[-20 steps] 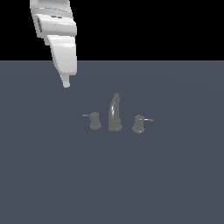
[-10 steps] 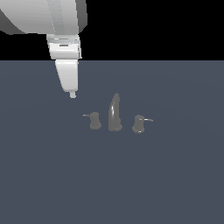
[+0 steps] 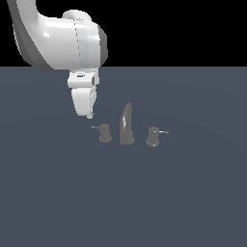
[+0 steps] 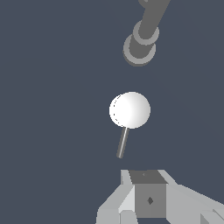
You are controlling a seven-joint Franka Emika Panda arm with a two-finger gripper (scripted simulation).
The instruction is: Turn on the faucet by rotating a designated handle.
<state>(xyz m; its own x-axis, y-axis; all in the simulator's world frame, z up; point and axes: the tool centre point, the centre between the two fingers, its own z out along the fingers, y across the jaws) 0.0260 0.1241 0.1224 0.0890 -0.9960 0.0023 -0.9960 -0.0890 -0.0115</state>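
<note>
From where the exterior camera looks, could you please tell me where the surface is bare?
Bare: the wide stretch of surface in front of the faucet, and both sides beyond its knobs. Crowded: around the handle, where the tool hangs above its lever.

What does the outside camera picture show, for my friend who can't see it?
A white robot arm's gripper hangs just above and beside the handle, a small grey knob on a dark surface. To the exterior view's right stand the tall curved spout and a second knob.

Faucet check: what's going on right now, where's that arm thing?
Tool hovering just above the handle's lever, empty, no contact. Handle untouched; spout beside it. Nothing between them.
</note>
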